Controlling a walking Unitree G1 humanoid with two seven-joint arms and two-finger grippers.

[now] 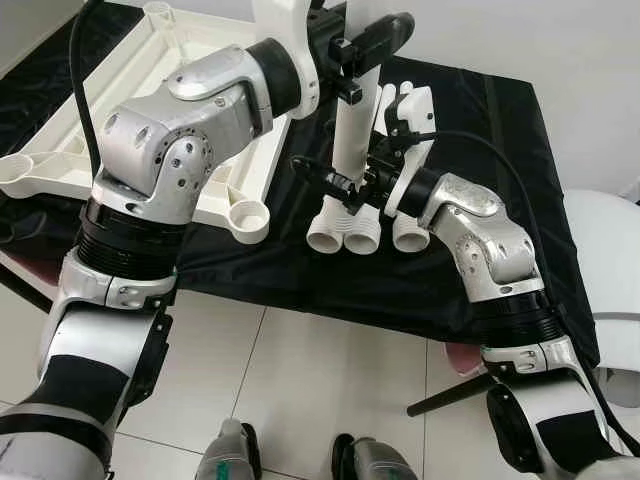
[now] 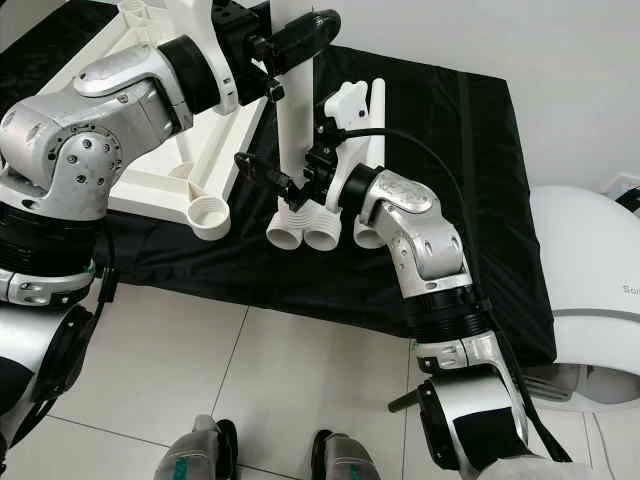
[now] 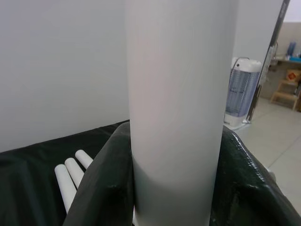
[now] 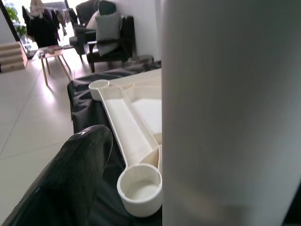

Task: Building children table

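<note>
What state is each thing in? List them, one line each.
held leg: upright, lifted above the cloth
left hand: shut on the held leg's upper part
right hand: open, straddling the held leg's lower part
three spare legs: lying side by side on the cloth
tabletop: lying upside down
near corner socket: empty, no leg fitted
black cloth: spread flat

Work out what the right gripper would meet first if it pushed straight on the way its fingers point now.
The right gripper points at the upright white table leg, so that comes first. Its fingertips look nearly on it already, though depth is unclear.
</note>
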